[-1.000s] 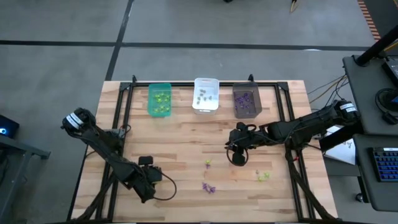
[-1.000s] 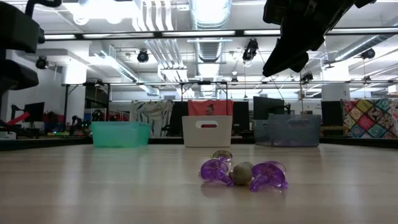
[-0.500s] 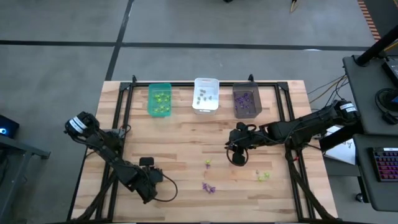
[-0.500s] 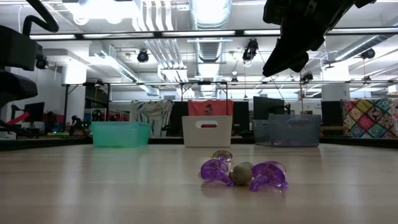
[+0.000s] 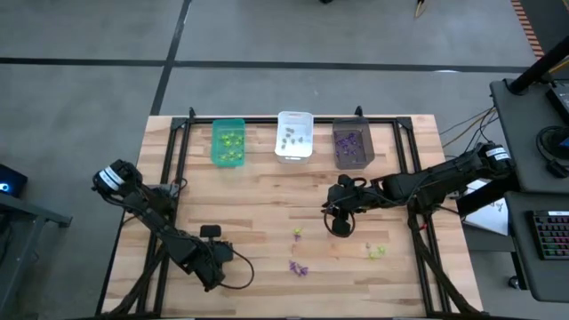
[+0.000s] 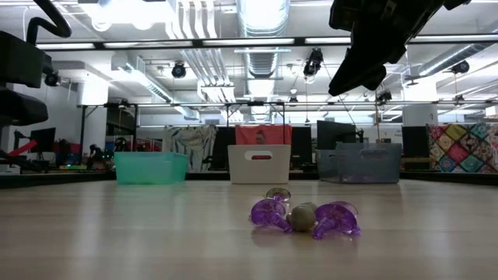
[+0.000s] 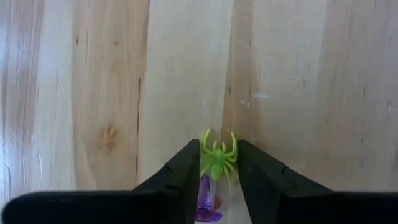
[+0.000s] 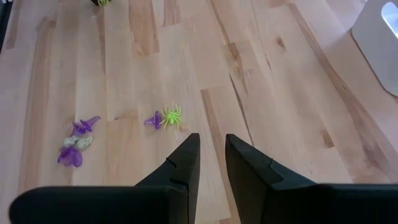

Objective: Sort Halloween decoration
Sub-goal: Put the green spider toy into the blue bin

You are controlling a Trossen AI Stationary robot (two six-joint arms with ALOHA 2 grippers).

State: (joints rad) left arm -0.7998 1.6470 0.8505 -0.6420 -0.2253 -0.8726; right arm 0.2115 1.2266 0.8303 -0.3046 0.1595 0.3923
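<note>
Lowered slightly, left pincer (image 7: 217, 163) pinches a green spider (image 7: 216, 154) over the wooden table (image 7: 93, 93).

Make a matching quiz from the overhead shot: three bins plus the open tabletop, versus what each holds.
Places:
1. green bin
2. white bin
3. grey bin
4. open tabletop

Contents:
A. purple pieces
B. loose mix of colours
C. greyish pieces
D. yellow-green pieces

Pairs: 1-D, 2-C, 3-A, 4-B
</note>
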